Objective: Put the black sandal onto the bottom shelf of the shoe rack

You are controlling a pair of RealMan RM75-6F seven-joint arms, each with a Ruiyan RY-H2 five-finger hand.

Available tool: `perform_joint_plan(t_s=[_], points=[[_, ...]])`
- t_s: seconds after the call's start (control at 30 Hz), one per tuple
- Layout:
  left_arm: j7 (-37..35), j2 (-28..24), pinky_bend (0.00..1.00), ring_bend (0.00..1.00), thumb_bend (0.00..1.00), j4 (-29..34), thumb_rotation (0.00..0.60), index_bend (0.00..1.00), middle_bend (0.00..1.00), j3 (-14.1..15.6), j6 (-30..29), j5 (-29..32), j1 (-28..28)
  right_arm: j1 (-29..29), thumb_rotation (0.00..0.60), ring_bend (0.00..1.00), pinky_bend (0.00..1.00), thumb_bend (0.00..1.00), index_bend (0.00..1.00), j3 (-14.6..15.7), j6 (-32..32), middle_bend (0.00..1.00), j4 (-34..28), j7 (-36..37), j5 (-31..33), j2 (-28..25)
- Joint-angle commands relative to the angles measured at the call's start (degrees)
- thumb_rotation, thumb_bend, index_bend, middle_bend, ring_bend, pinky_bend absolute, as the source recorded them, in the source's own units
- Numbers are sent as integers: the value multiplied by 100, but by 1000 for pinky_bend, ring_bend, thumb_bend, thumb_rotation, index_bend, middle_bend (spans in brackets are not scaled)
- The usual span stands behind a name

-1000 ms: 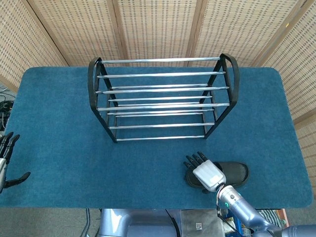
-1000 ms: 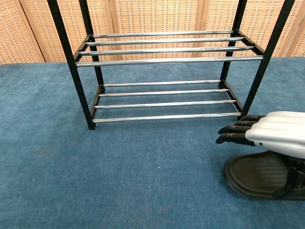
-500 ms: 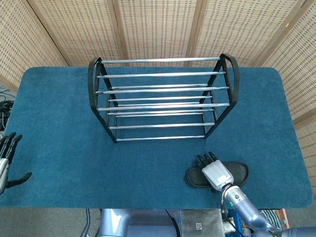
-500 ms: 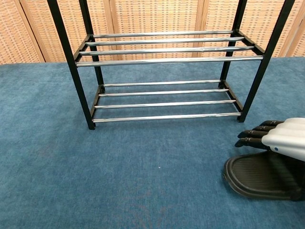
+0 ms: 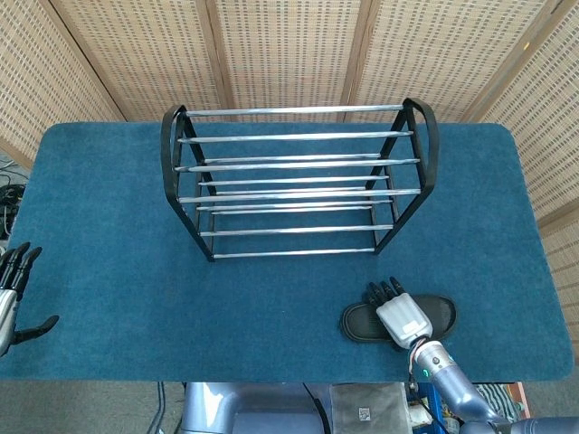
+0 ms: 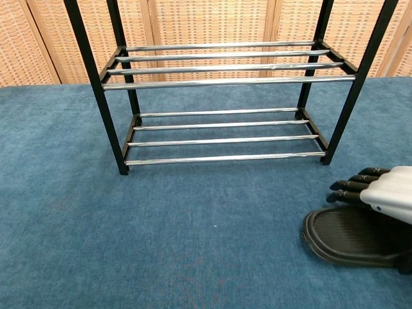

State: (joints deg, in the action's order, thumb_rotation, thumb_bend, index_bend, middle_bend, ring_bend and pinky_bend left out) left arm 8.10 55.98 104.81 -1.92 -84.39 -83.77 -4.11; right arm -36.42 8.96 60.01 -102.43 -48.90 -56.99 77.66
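One right robot hand (image 5: 399, 310), seemingly spread flat, rests over black sandal (image 5: 362, 324).

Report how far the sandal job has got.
Nothing is finished: the black sandal lies on the blue table, in front of the shoe rack and to its right, and the bottom shelf is bare. In hand: the right hand is over the sandal, fingers extended, no grip visible. The left hand sits at the table edge. Left: grasp, carry, place.
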Motion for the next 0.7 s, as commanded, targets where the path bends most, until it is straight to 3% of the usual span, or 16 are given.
perform_joint_plan(t_s=[0.03,0.5,0.6,0.7], points=[[3,2,0,0,181,-6,600,0,0,4,5,-1,-2,6,600,0,0,0,0,26,-1,0,-29,-88,11,-4],[-12,5,0,0,182,-18,600,0,0,2,15,9,-8,-3,600,0,10,0,0,-88,-89,0,428,-160,130,183],[-14,4,0,0,182,-21,600,0,0,3,23,6,-13,-1,600,11,107,0,0,-61,-159,0,497,-59,-5,178],[9,13,0,0,182,-23,600,0,0,15,29,-16,-18,-20,600,137,253,0,37,-26,-235,79,612,41,-284,185]])
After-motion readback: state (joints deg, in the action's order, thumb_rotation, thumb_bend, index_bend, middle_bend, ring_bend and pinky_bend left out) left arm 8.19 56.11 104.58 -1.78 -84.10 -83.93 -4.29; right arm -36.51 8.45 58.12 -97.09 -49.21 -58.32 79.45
